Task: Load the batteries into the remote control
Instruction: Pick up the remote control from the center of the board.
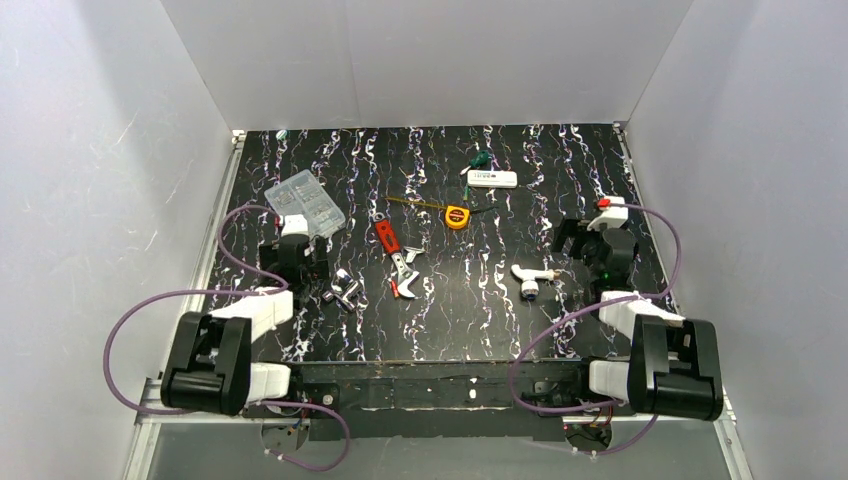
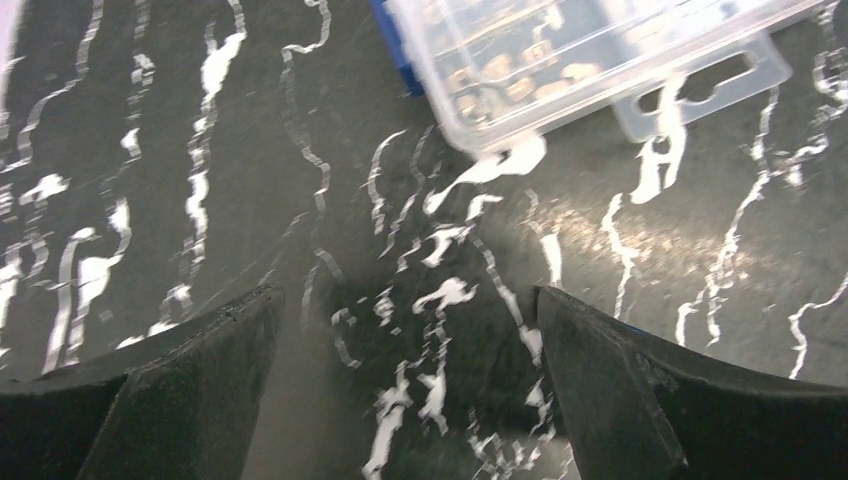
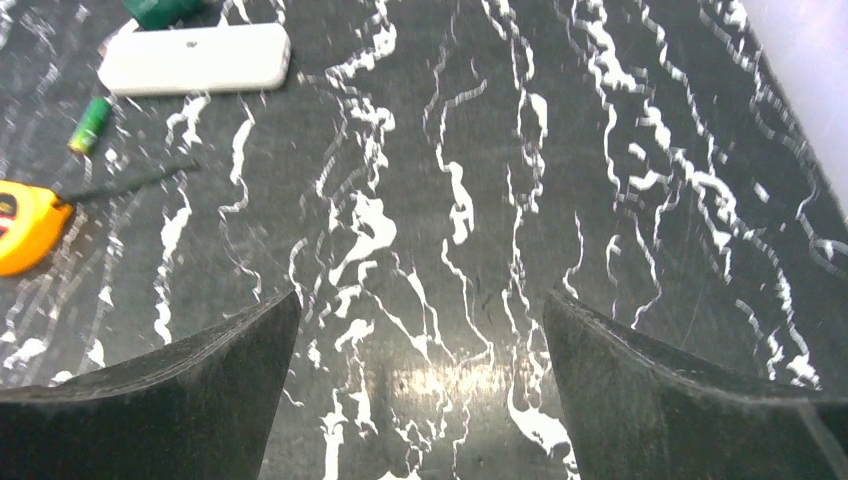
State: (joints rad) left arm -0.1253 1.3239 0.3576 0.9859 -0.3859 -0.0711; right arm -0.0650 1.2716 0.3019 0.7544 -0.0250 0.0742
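Left gripper (image 2: 405,300): jaws spread wide, gripping nothing, only marbled black table (image 1: 470,320) between the fingers. Clear compartment box (image 2: 560,60) just ahead of the fingertips, not touching, with small tan bits inside, blurred. Right gripper (image 3: 420,300): same story, jaws wide apart, empty, bare table underneath. Remote control (image 3: 195,58) lying flat at far centre of the table, long side running left-right, ahead and left of the right fingers, well apart from both grippers. One small dark mark visible on its upper face; bay side not determinable. One battery (image 3: 90,122) confirmed: green wrap, on the table near the remote's left end, close but not touching, between remote and yellow tape measure (image 3: 25,225). Thin dark strip running out from the tape measure across the table. Dark green item (image 3: 160,10) just beyond the remote, cut off by the frame edge in the right wrist view and too small overhead to identify. Mid-table, nearer the arms: red-handled wrench (image 1: 393,245), silver metal pieces (image 1: 345,290) beside the left arm, white tap-shaped piece (image 1: 530,277) near the right arm.
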